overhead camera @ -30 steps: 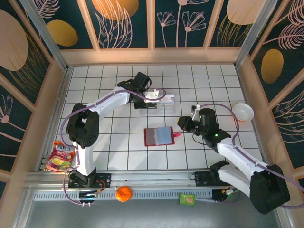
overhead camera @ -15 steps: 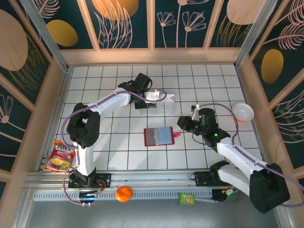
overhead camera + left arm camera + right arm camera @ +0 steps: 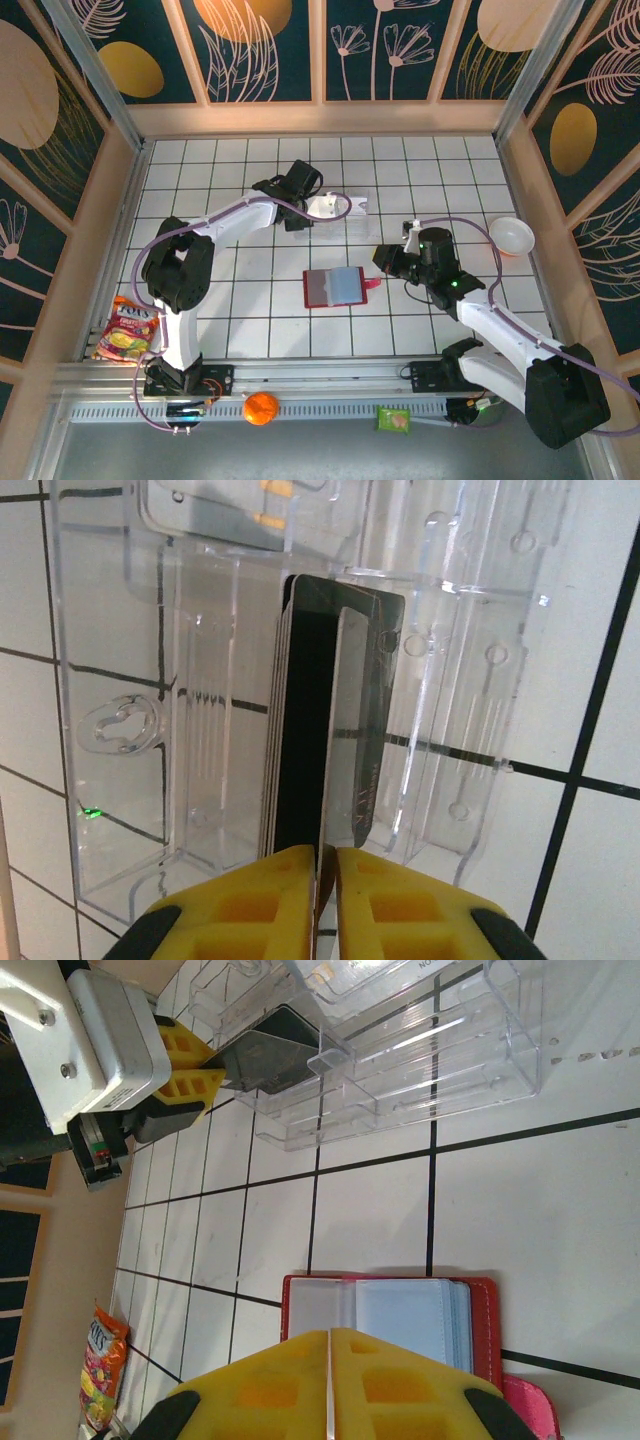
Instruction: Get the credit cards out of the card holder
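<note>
Step in hand, as I am judging it: depositing. The left hand (image 3: 325, 852) is pinching the dark credit cards (image 3: 315, 730) edge-on, jaws clamped, over a slot of the clear tray (image 3: 120, 780). Next: opening, then backing straight out. The right hand (image 3: 328, 1335) is sitting closed, gripping nothing visible, beside the red card holder (image 3: 400, 1315), which is lying open on the tabletop (image 3: 250, 320).

The yellow jaws at 6 o'clock pinch the near end of the dark cards (image 3: 320, 730), which stand on edge and reach toward 12 o'clock into the clear tray (image 3: 120, 680) on the white-tiled table (image 3: 600, 630), with a pale card (image 3: 240, 505) at 12 o'clock.
</note>
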